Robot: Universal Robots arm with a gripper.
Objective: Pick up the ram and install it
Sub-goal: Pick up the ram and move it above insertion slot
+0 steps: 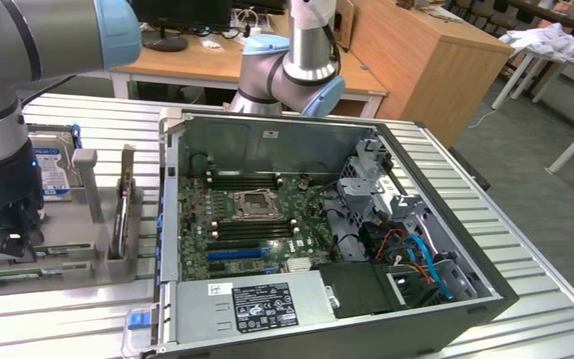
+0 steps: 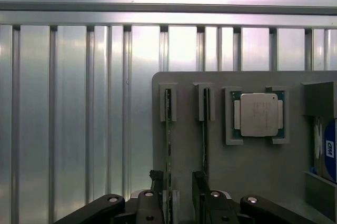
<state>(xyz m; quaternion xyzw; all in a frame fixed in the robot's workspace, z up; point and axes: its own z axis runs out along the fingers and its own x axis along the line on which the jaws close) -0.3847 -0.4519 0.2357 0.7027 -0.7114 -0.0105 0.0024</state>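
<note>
the jaws are standing spread, straddling the ram (image 2: 168,140) upright in the grey tray (image 2: 185,145) at the exterior view's left.

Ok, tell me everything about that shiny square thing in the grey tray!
The chip is a flat square with a silvery metal lid and a green board peeking out round the edges. It lies face up in its own raised pocket of the grey tray, beside two thin sticks standing on edge. Only the tray touches it.

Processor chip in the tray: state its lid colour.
Silvery grey; the processor chip shows best in the wrist view.
</note>
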